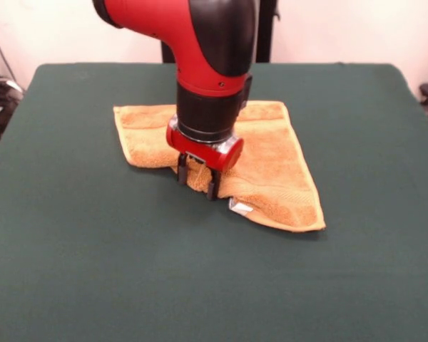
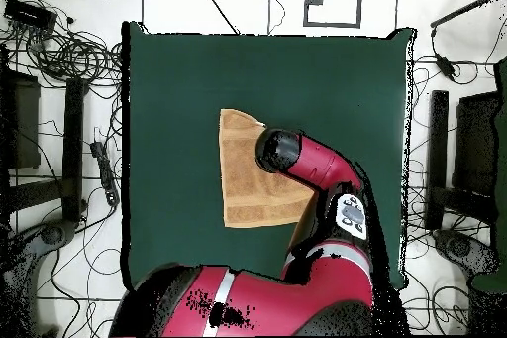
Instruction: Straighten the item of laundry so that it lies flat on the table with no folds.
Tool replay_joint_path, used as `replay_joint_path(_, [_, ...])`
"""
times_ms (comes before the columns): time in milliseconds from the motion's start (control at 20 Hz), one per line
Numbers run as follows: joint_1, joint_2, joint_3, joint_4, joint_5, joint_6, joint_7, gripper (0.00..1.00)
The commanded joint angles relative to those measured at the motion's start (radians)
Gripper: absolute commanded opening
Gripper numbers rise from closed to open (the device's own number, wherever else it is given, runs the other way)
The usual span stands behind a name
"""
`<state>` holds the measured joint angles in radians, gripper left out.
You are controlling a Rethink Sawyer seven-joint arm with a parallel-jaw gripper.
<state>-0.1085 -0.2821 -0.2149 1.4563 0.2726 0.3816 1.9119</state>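
Tool (image 1: 197,182) pinching folded towel (image 1: 271,153) edge, white tag (image 1: 240,206) beside it, green table (image 1: 93,249)

Red arm (image 2: 327,170) overlaps orange towel (image 2: 246,180) on green table (image 2: 168,106)

Bare table (image 1: 93,271) all around towel (image 1: 278,171); no obstacles.

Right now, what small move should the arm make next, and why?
Probably lift slightly and drag that edge outward. The pincer stands on the near edge of the towel, fingers straddling a bunched bit of cloth, and the towel lies mostly spread out.
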Motion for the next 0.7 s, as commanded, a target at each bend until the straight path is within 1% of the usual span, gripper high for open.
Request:
replay_joint_path(50, [0.042,0.047,0.106,0.023,0.021,0.098,0.162,1.0])
replay_joint_path(700, [0.061,0.025,0.091,0.028,0.031,0.149,0.184,1.0])
